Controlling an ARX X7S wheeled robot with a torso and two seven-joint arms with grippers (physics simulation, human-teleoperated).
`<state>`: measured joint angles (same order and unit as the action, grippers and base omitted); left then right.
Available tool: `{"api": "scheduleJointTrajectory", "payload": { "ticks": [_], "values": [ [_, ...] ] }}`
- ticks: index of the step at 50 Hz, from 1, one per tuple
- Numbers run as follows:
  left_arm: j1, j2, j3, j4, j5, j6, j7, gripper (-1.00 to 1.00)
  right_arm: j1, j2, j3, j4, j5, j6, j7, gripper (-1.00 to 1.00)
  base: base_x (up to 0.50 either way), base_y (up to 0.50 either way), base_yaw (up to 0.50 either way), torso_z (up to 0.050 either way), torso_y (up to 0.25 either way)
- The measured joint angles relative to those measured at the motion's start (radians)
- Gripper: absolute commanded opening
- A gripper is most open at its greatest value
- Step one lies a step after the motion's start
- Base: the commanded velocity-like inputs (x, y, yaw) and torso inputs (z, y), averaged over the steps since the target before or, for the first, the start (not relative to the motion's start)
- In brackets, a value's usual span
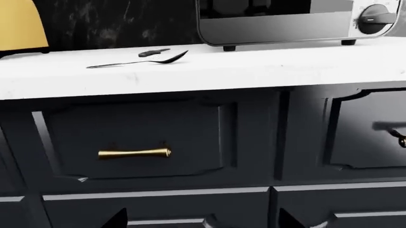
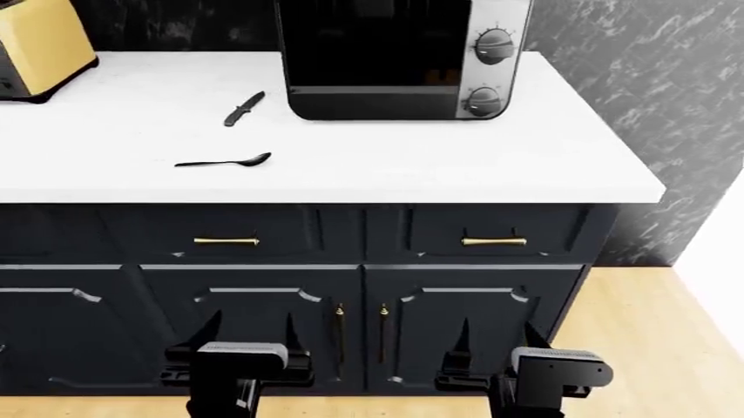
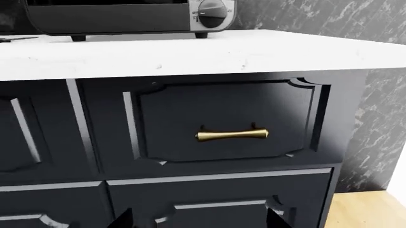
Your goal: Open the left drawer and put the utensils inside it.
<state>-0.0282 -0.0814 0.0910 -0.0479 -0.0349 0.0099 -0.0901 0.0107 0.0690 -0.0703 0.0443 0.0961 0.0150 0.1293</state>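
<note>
The left drawer [image 2: 226, 233] [image 1: 136, 137] is closed, black with a brass bar handle [image 2: 226, 241] [image 1: 134, 153]. On the white counter above it lie the utensils: a black spoon [image 2: 226, 161] [image 1: 142, 61] and, farther back, a short black knife [image 2: 243, 108] [image 1: 154, 52]. My left gripper [image 2: 244, 338] [image 1: 201, 219] is open, low before the cabinet doors, well short of the handle. My right gripper [image 2: 497, 340] [image 3: 198, 219] is also open and holds nothing; it faces the closed right drawer [image 3: 225, 121].
A toaster oven [image 2: 402, 57] stands at the counter's back. A yellow toaster [image 2: 35, 48] sits at the far left. Cabinet doors with vertical brass pulls [image 2: 340, 322] fill the space below the drawers. A marble wall [image 2: 628, 78] and wooden floor [image 2: 639, 348] lie to the right.
</note>
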Motion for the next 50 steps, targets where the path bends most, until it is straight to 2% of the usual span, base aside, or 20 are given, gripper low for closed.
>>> {"api": "scheduleJointTrajectory", "payload": {
  "ticks": [50],
  "values": [
    [-0.012,-0.045,0.061,-0.014,-0.042,0.004,-0.056,1.00,0.019,0.040,-0.061,0.055,0.069,-0.024,0.041,1.00,0.00,0.50,0.00,0.050,0.000]
  ]
}}
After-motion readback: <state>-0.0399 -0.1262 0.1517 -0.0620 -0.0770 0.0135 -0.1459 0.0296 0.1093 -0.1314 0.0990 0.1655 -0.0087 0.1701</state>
